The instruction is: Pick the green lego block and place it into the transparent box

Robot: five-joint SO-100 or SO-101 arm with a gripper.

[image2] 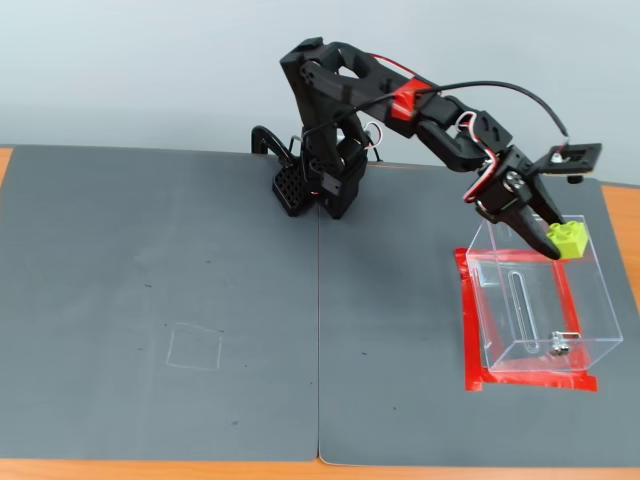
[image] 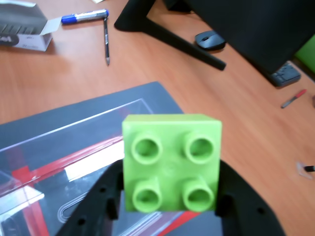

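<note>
Lime-green plastic fills my wrist view: the green lego block (image: 171, 163), four round studs facing the lens, pinched between my tool (image: 170, 204), one black finger on each side of it. In the fixed view the tool (image2: 556, 240) carries the block (image2: 568, 237) at the far right rim of the transparent box (image2: 540, 310), near its 1 o'clock corner.

Step in hand, as I judge it: transport is nearly over, release not yet made. The brick hangs over or just beside the rim; I cannot tell which from these two angles.

Next move calls for:
- a short shift toward the box's centre, roughly toward 7 o'clock in the fixed view, so the brick clears the thin clear wall;
- then spreading the fingers and letting it drop.
Risk, by my reckoning: a release here may catch the rim and send the brick out onto the grey mat (image2: 200, 300).

The box stands inside a red tape outline (image2: 470, 330), with a small metal fitting (image2: 558, 347) at its near end.

Writing: on the wooden desk (image: 236, 98) at 11 o'clock in the wrist view lies a grey carton (image: 24, 34) with print too blurred to read. A blue-capped marker (image: 84, 17) and a pen (image: 106, 42) beside it show no legible label. No brand is visible on the brick.
</note>
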